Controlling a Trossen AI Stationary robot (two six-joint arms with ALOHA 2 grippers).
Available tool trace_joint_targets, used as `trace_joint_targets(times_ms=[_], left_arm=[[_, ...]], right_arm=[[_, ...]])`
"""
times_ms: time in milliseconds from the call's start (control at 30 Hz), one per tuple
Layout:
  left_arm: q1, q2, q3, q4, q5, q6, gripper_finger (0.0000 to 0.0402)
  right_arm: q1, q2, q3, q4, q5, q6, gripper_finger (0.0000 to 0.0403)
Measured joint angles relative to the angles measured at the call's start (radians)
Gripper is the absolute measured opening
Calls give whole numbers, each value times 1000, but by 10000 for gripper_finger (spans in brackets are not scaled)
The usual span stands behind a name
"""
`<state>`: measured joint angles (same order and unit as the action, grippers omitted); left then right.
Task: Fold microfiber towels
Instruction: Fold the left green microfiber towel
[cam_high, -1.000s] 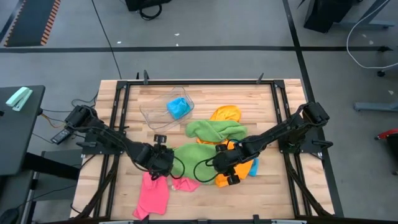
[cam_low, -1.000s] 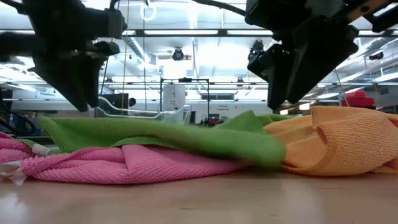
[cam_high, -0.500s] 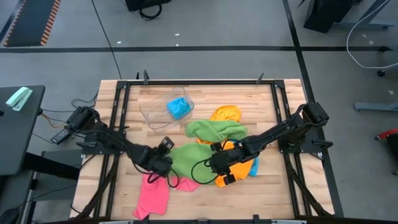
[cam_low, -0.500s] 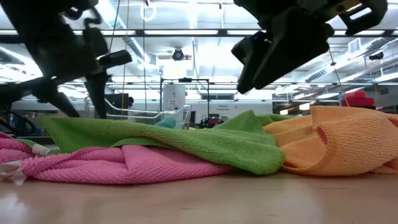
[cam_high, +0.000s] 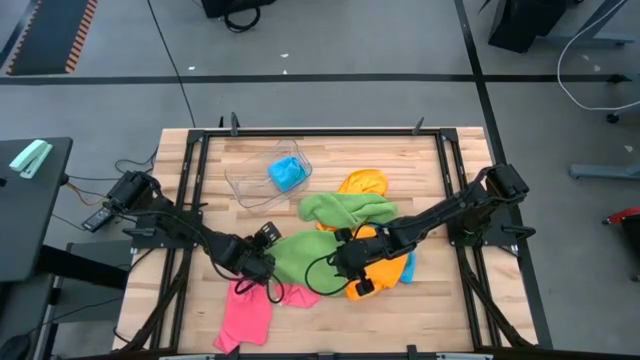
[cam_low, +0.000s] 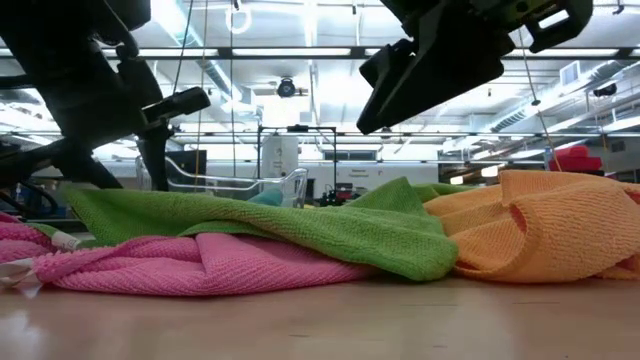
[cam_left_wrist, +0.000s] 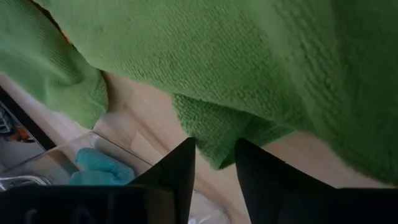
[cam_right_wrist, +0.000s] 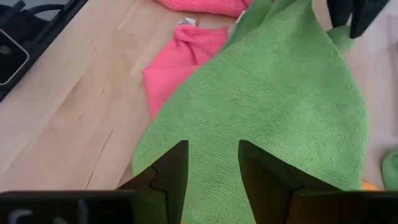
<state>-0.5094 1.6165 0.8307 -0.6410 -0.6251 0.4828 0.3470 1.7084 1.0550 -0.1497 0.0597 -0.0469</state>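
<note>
A green towel (cam_high: 298, 256) lies crumpled at the table's middle, its near edge resting on a pink towel (cam_low: 200, 265). A second green towel (cam_high: 346, 208) lies just beyond it. A pink towel (cam_high: 245, 312) lies near the front edge. Orange towels (cam_high: 362, 183) (cam_low: 540, 230) lie to the right. My left gripper (cam_high: 263, 262) is open at the green towel's left edge (cam_left_wrist: 214, 152), slanting over it. My right gripper (cam_high: 341, 263) is open above the towel's right side (cam_right_wrist: 267, 124), clear of it in the low view (cam_low: 375, 105).
A clear plastic tub (cam_high: 250, 182) with a sky blue towel (cam_high: 287, 172) in it stands at the far left of the pile. A blue cloth corner (cam_high: 408, 268) shows beside the orange towel. Bare wood lies along the table's front edge (cam_low: 320, 320).
Both grippers have tipped from pointing down to slanting; my right one has risen and my left one has come down toward the green towel. My right gripper has moved a little toward the table's left. The green towel's near edge has dropped and settled onto the pink towel.
</note>
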Motion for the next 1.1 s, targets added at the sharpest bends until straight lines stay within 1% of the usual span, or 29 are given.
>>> trace_joint_targets(times_ms=[67,133,233,333,400,533,667,800,933,1100], left_arm=[[0,0,0,6,0,-35,112],[-1,0,0,6,0,-107,101],[1,0,0,6,1,-214,73],[1,-1,0,3,0,-319,25],[1,-10,0,-18,1,-383,10],[6,-52,0,-72,1,-515,15],[29,-116,0,-117,18,-656,7],[70,-154,0,-101,94,-777,13],[114,-164,-2,-129,116,-968,15],[163,-177,-3,-174,159,-1087,6]], right_arm=[[-4,0,0,0,0,16,149],[-6,0,0,2,0,23,149],[-6,0,-4,25,0,25,149],[-6,0,-58,151,0,22,149],[-6,1,-103,242,0,21,149],[-6,1,-176,381,0,23,149],[-6,14,-207,439,2,23,149],[-11,70,-215,437,42,12,149],[-13,145,-213,470,67,6,149],[-18,189,-213,463,81,33,149]])
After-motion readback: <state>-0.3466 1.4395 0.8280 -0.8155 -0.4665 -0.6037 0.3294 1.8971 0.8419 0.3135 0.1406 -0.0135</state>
